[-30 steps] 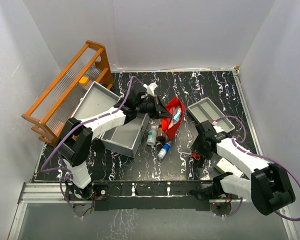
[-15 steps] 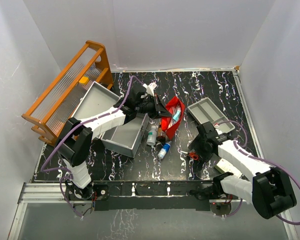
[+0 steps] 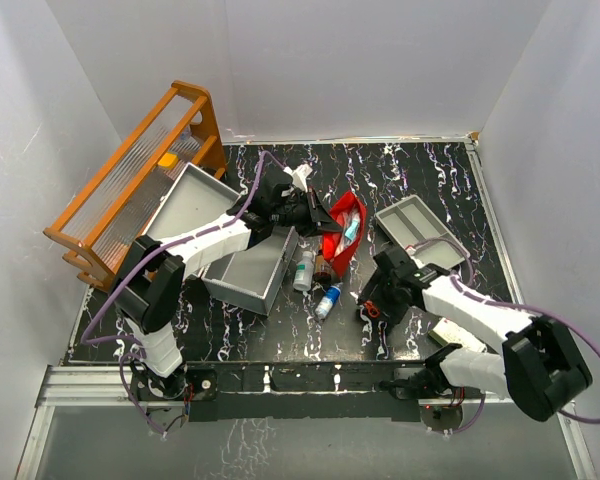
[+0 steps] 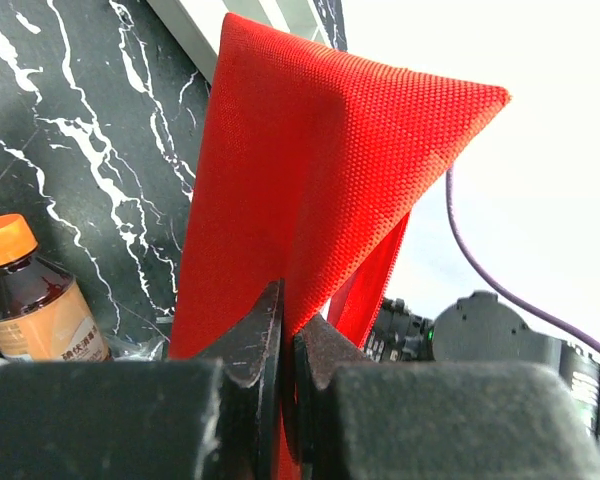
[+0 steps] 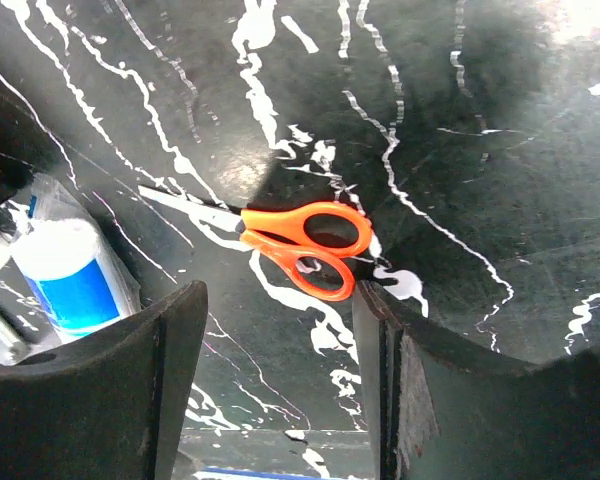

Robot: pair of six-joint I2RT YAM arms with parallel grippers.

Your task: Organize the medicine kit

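The medicine kit (image 3: 242, 272) lies open at the left, a grey box with its lid (image 3: 188, 198) tipped back. My left gripper (image 3: 313, 214) is shut on the edge of the red pouch (image 3: 344, 236) and holds it up off the table; in the left wrist view the jaws (image 4: 288, 335) pinch the red fabric (image 4: 320, 160). My right gripper (image 5: 280, 300) hangs open just above the table. The orange-handled scissors (image 5: 302, 238) lie flat a little ahead of its fingertips, blades pointing left. In the top view this gripper (image 3: 371, 299) covers most of the scissors.
Beside the pouch lie a white bottle (image 3: 303, 270), a blue-labelled bottle (image 3: 327, 299) and a brown bottle with an orange cap (image 4: 28, 292). A shallow grey divided tray (image 3: 421, 231) sits at the right, a flat packet (image 3: 446, 331) near the front, an orange rack (image 3: 135, 180) at far left.
My right arm has swung left across the table and now sits over the scissors, its jaws a little wider. The left arm and the pouch have not moved.
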